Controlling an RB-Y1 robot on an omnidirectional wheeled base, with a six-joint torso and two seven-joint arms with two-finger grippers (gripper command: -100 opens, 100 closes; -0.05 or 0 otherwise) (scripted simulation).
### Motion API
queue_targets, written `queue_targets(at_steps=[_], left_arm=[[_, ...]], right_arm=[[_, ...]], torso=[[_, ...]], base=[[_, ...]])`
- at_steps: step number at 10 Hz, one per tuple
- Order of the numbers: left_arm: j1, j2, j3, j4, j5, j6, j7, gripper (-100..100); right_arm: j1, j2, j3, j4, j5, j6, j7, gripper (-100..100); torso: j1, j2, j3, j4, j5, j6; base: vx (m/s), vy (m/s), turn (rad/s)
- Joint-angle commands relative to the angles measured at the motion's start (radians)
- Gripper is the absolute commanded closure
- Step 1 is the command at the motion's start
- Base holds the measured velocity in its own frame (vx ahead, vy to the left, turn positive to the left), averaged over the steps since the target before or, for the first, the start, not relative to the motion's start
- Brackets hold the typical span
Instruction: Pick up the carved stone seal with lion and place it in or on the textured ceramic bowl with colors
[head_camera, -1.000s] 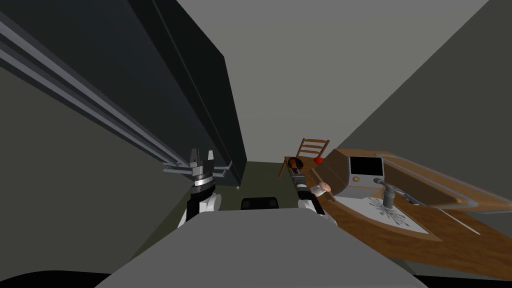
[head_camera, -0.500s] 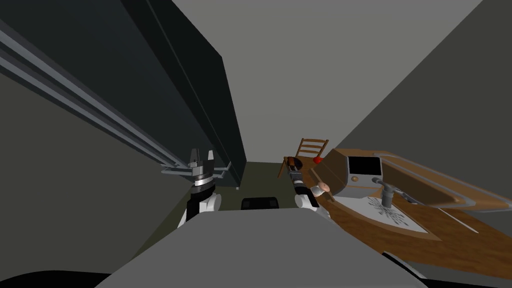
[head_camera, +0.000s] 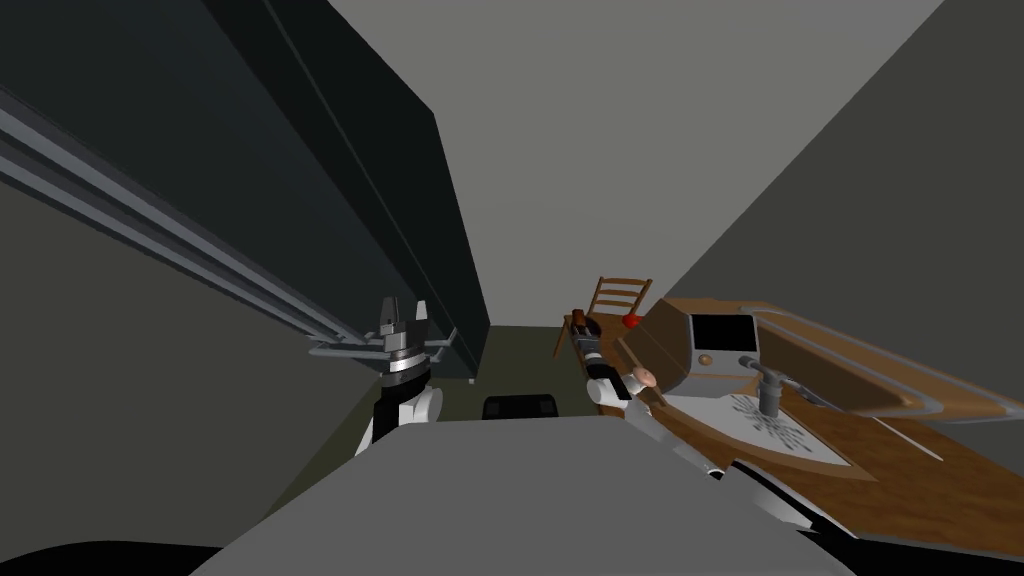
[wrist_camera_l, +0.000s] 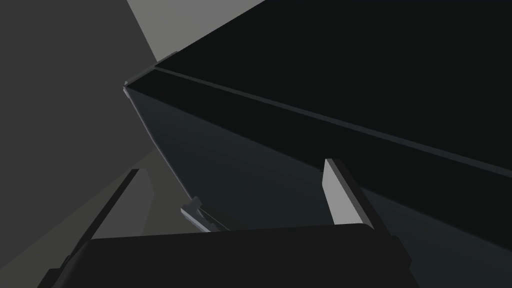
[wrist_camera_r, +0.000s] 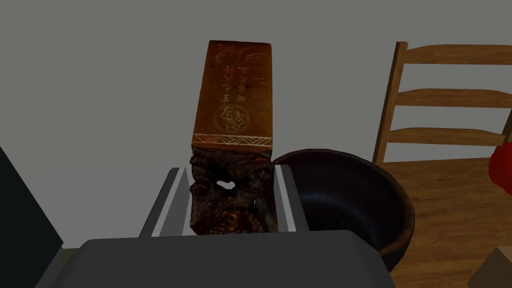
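Clamping the seal's (wrist_camera_r: 234, 100) carved end, my right gripper (wrist_camera_r: 230, 172) holds it just beside the bowl (wrist_camera_r: 345, 200). Chair (wrist_camera_r: 450, 95) stands behind the bowl. Left gripper (wrist_camera_l: 236, 167), well apart from the bowl, is spread.

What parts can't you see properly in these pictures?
- Seal: its carved end, in the right wrist view, sits partly behind the dark body of the right hand.
- Bowl: its near side, same view, is hidden by the seal and hand.
- Red thing: cut off by that view's edge; too small in the head view to name.
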Motion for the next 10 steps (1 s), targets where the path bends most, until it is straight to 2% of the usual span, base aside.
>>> queue_targets(at_steps=[1, 5, 6, 7, 10], left_arm=[[0.000, 0.000, 0.000, 0.000, 0.000, 0.000, 0.000, 0], [0.000, 0.000, 0.000, 0.000, 0.000, 0.000, 0.000, 0], [0.000, 0.000, 0.000, 0.000, 0.000, 0.000, 0.000, 0], [0.000, 0.000, 0.000, 0.000, 0.000, 0.000, 0.000, 0], [0.000, 0.000, 0.000, 0.000, 0.000, 0.000, 0.000, 0]], right_arm=[[-0.040, -0.022, 0.026, 0.034, -0.012, 0.001, -0.047, 100], [-0.113, -0.072, 0.085, 0.120, -0.012, 0.002, -0.127, 100], [-0.105, -0.060, 0.076, 0.109, -0.013, 0.000, -0.116, 100], [-0.107, -0.063, 0.077, 0.113, -0.013, -0.001, -0.121, -100], [-0.107, -0.063, 0.077, 0.113, -0.013, -0.001, -0.120, -100]], torso=[[0.000, 0.000, 0.000, 0.000, 0.000, 0.000], [0.000, -0.002, -0.001, 0.000, 0.002, 0.000], [-0.002, -0.002, -0.001, 0.000, 0.002, 0.001], [0.002, 0.002, 0.001, 0.000, 0.002, 0.000], [0.007, 0.006, 0.003, 0.001, 0.003, 0.000]], base=[[0.079, -0.060, -0.062], [0.097, -0.087, -0.067], [0.046, -0.055, -0.019], [0.009, -0.012, 0.004], [0.001, -0.002, 0.000]])
